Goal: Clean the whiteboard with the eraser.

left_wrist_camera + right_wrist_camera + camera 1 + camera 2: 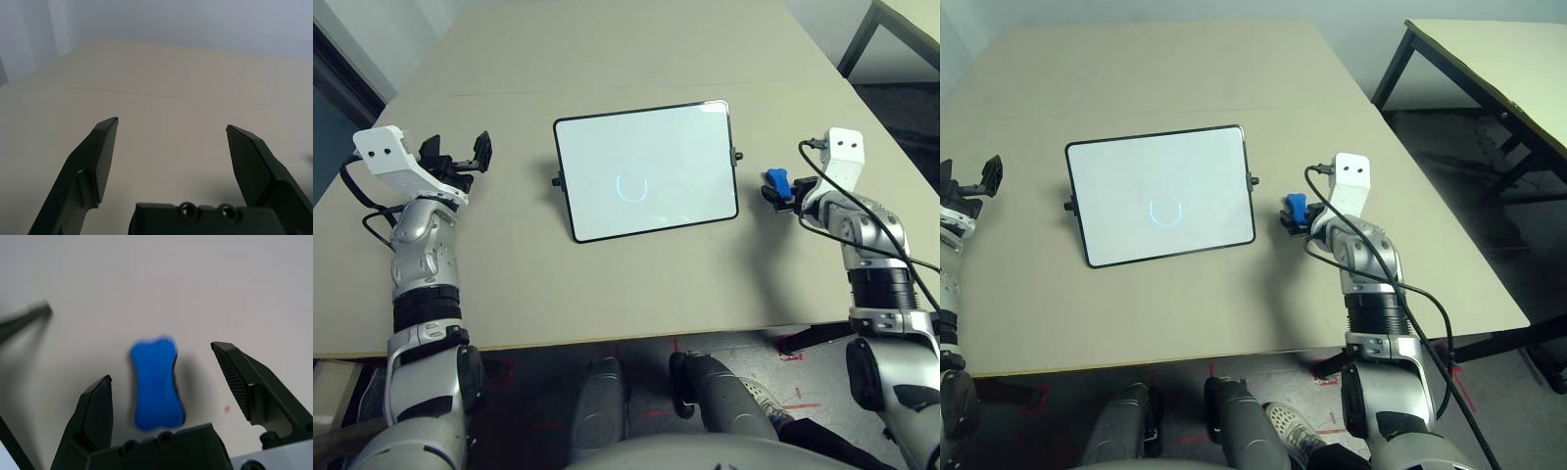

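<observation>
Beside the whiteboard [646, 171], right tool [164, 382] straddles eraser [155, 382], fingers spread.

Beige table [636, 284], whiteboard [646, 171] standing at centre, blue eraser [155, 382] on the surface just beside its right edge

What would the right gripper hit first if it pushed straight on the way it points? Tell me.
Most likely the eraser: it lies on the table between the open fingers of the right gripper, untouched. Depth is unclear, so it may meet the tabletop just beyond.
</observation>
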Available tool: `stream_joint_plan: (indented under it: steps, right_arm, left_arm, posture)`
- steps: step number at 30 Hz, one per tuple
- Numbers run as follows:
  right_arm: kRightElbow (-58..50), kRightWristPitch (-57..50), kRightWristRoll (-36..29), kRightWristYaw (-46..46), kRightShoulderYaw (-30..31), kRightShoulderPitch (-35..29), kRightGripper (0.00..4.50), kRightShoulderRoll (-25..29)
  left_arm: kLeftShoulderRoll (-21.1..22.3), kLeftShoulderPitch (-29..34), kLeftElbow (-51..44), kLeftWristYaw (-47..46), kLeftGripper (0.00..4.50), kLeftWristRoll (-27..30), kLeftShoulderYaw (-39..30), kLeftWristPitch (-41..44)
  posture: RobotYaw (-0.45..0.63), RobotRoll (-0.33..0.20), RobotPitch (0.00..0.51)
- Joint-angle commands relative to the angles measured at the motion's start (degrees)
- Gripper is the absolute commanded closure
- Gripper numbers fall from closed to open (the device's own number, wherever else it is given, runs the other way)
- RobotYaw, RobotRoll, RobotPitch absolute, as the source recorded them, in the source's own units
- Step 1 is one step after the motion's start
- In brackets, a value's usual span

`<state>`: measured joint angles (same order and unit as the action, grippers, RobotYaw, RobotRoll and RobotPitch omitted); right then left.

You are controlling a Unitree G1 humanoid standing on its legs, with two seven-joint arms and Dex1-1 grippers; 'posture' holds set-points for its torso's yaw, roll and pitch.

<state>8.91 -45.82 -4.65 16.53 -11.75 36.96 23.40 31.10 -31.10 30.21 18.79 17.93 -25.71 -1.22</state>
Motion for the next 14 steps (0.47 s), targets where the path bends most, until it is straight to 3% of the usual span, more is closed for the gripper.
stream_joint_plan:
  steps: [1,7,14]
  right_arm:
    - [2.96,12.93,-0.66,-1.91,-4.09,0.82,0.02,1.52]
    - [22.94,38.07,0.04,-3.53,-6.46,-1.18,0.02,3.19]
    - [40.32,53.89,-1.85,-3.27,-7.31,-0.31,0.02,2.61]
  left_arm:
    - [1.51,-0.37,0.6,-1.1,0.0,-0.84,-0.5,-2.07]
    - [3.67,0.39,4.5,-1.91,0.0,-2.21,-0.49,-6.5]
    - [4.74,3.37,9.55,-6.46,0.0,-3.66,-2.56,-12.83]
  posture:
    - [0.03,0.0,0.126]
    - [0.06,0.0,0.116]
    - [0.08,0.0,0.097]
